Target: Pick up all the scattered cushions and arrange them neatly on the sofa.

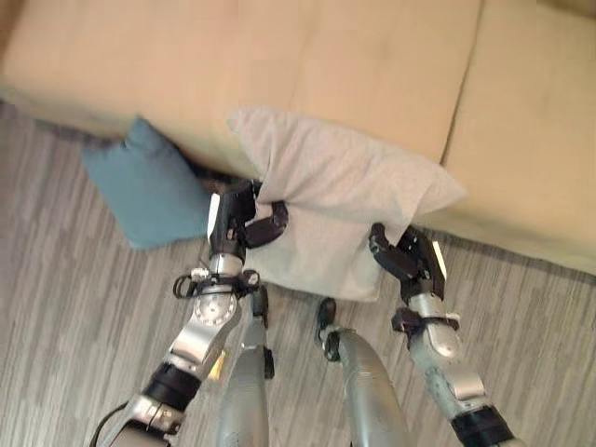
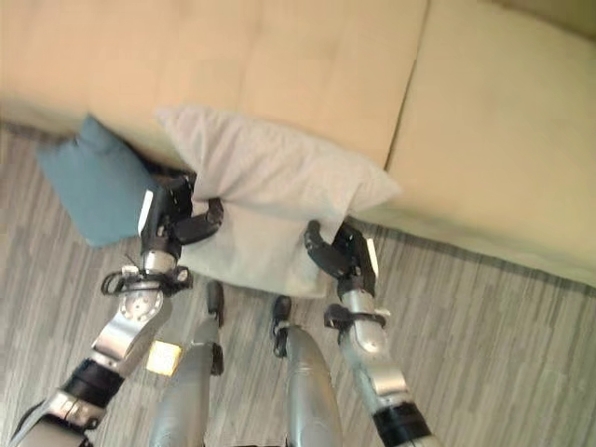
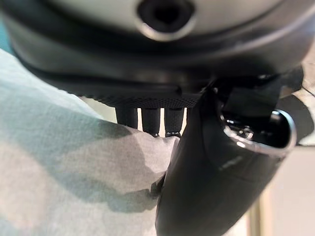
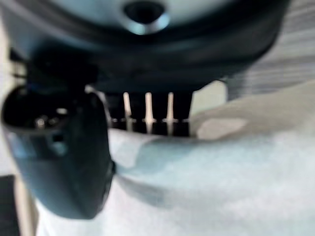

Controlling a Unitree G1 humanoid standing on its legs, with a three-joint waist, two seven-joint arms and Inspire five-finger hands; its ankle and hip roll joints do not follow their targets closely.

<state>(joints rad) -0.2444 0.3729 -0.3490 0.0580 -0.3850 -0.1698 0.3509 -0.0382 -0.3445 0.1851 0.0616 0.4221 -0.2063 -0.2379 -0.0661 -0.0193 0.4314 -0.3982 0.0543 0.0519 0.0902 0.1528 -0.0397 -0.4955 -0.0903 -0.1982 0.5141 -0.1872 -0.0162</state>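
Now white cushion (image 1: 335, 186) between left hand (image 1: 244, 222) and right hand (image 1: 402, 253).

We can read no words, labels, numbers or signs anywhere here: none on the pale grey cushion (image 1: 340, 200), the blue cushion (image 1: 144, 191), the beige sofa (image 1: 354, 65) or the grey striped floor (image 1: 74, 307)
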